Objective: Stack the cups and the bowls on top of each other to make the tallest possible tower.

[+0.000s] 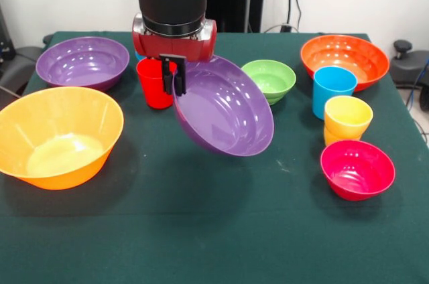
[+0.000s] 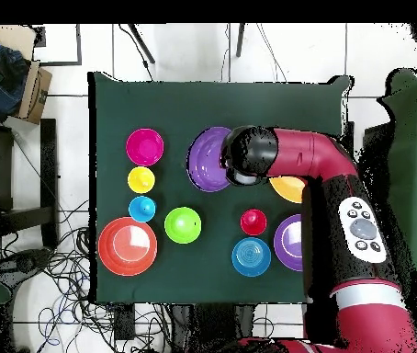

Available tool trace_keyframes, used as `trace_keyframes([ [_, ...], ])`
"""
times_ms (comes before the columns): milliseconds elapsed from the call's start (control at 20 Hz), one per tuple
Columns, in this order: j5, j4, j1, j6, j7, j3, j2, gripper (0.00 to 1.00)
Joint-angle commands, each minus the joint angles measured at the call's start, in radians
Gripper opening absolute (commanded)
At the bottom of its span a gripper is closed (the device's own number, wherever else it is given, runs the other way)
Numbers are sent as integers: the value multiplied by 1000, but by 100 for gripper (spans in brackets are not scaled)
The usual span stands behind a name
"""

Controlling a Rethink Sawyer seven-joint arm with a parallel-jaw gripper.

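**A:** Start with the front view. Why is that purple bowl (image 1: pixel 224 106) hanging at such a slant?

**B:** Your gripper (image 1: pixel 175 76) has it by the rim alone, the black fingers (image 1: pixel 179 82) pinched over the upper edge, so the bowl's weight swings it down and its open side faces you. It hangs clear of the green table (image 1: pixel 201 230). I'd judge it is being carried toward a base, though nothing is stacked yet apart from the yellow cup (image 1: pixel 347 118), which seems to sit on something orange beneath it.

**A:** And the arm?

**B:** It comes straight down, wrist vertical, just in front of the red cup (image 1: pixel 155 83). You also have the second purple bowl (image 1: pixel 82 61) at far left, the yellow-orange bowl (image 1: pixel 60 135) near left, the green bowl (image 1: pixel 269 80), orange bowl (image 1: pixel 344 60), light blue cup (image 1: pixel 333 90) and magenta bowl (image 1: pixel 356 169) to the right.

**A:** Now overhead.

**B:** The arm (image 2: pixel 327 165) reaches across and bends over the held bowl, covering its one side and part of the yellow-orange one. A blue bowl (image 2: pixel 251 257) sits by the red cup. The gripper itself is hidden under the wrist there.
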Motion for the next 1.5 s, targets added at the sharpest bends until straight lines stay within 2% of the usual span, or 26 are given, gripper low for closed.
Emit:
trace_keyframes([
  [50, -20, -35, 21, 98, -89, 48, 11, 0],
  [1500, 8, -58, -17, 148, -124, 73, 23, 0],
])
